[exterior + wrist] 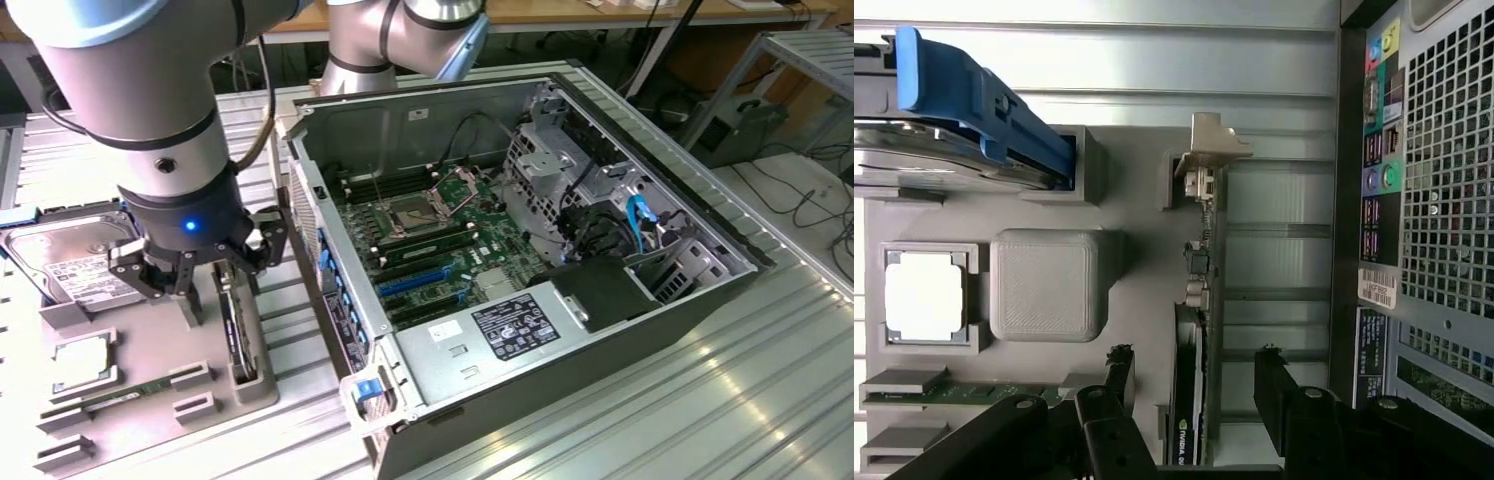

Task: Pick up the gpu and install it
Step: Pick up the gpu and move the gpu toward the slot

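Pick-up step in hand: the gripper point(1194, 358) hung wide open and empty over the gpu point(1201, 262), which stood on edge in the grey holder point(200, 400), at the exterior view's left of the computer case point(641, 330), a grasp judged to need square closure on its thin faces.

**Arm reaches down with its jaws spread wide**

In the exterior view the grey arm point(134, 90) enters at the upper left of the frame and drops steeply, its wrist pointing straight down at the exterior view's left. A blue light point(191, 224) glows on the black body of the gripper point(200, 275). In the wrist view its two dark fingers point(1117, 375) stand well apart, open.
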You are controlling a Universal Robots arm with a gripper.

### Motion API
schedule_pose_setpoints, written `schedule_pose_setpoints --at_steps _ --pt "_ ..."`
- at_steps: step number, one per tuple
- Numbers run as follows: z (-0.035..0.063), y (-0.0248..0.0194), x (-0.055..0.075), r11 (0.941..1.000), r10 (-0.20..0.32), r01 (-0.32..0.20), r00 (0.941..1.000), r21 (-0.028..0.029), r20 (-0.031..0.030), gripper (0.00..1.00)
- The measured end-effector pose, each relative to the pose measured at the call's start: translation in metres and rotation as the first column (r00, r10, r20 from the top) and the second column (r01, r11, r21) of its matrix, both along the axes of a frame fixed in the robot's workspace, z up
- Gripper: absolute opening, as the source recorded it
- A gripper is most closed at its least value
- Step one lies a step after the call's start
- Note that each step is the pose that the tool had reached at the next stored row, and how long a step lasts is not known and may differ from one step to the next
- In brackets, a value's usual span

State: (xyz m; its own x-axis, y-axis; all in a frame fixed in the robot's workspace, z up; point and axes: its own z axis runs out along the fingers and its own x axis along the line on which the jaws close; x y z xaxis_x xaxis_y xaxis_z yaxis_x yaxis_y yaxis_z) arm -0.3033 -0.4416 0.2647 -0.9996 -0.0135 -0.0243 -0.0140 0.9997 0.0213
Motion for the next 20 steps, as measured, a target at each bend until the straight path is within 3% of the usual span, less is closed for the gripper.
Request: schedule_pose_setpoints --at_steps 6,17,20 --pt "-0.0124 -0.0039 -0.001 1.0000 0.000 0.000 1.0000 0.0000 0.0000 0.60" --pt "-0.0383 -0.0044 -0.002 1.0000 -0.008 0.008 1.0000 -0.0017 0.0000 0.60" --pt "-0.0402 -0.0044 -0.002 1.0000 -0.009 0.009 1.0000 -0.0039 -0.0018 0.60"
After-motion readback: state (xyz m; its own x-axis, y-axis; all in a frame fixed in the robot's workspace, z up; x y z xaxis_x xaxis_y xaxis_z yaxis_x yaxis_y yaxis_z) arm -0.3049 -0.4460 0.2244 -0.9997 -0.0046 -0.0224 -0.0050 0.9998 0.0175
